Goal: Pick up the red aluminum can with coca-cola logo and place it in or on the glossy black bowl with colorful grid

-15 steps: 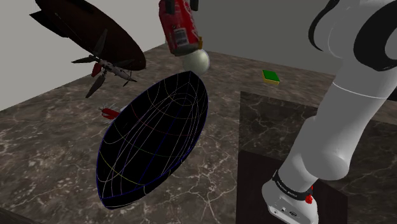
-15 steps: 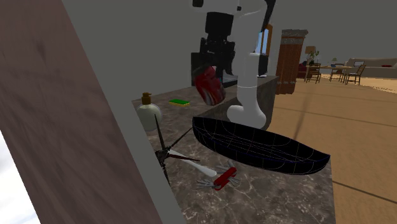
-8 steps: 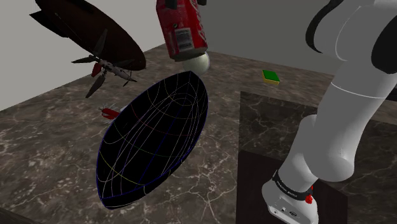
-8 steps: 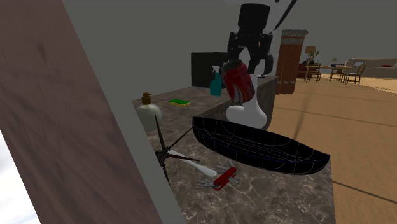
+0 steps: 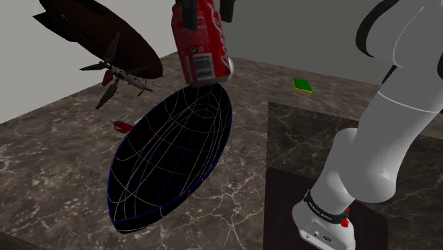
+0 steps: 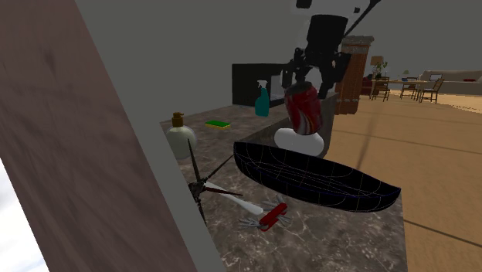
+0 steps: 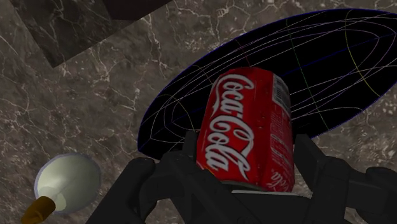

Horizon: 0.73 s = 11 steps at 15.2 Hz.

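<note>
The red Coca-Cola can hangs clasped between the fingers of my gripper. It is nearly upright with a slight tilt, white script running down its side, in the air over one narrow end of the bowl. The bowl is long, boat-shaped and glossy black with thin coloured grid lines, and it sits empty on the dark marble counter.

The arm is showing fat, rounded, glossy white links parted by dark joints, carrying 1 black band with tiny white lettering and 1 small red button near its base, and ending in an all-black gripper with 2 blocky fingers.
</note>
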Each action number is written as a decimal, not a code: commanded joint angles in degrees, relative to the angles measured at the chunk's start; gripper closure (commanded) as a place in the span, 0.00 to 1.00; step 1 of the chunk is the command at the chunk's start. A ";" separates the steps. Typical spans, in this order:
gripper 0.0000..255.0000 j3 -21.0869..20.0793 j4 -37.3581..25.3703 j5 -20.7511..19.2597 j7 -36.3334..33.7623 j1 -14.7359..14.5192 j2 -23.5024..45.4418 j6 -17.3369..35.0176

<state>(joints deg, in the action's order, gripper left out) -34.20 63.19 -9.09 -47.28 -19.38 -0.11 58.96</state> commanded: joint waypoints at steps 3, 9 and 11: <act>1.00 1.66 8.59 2.88 1.27 1.39 -4.45 5.16; 1.00 3.26 18.35 5.30 2.41 1.99 -8.92 11.26; 1.00 3.66 21.21 5.88 2.67 2.04 -10.12 13.12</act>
<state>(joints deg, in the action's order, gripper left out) -30.72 82.88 -3.52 -44.68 -17.35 -9.59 71.03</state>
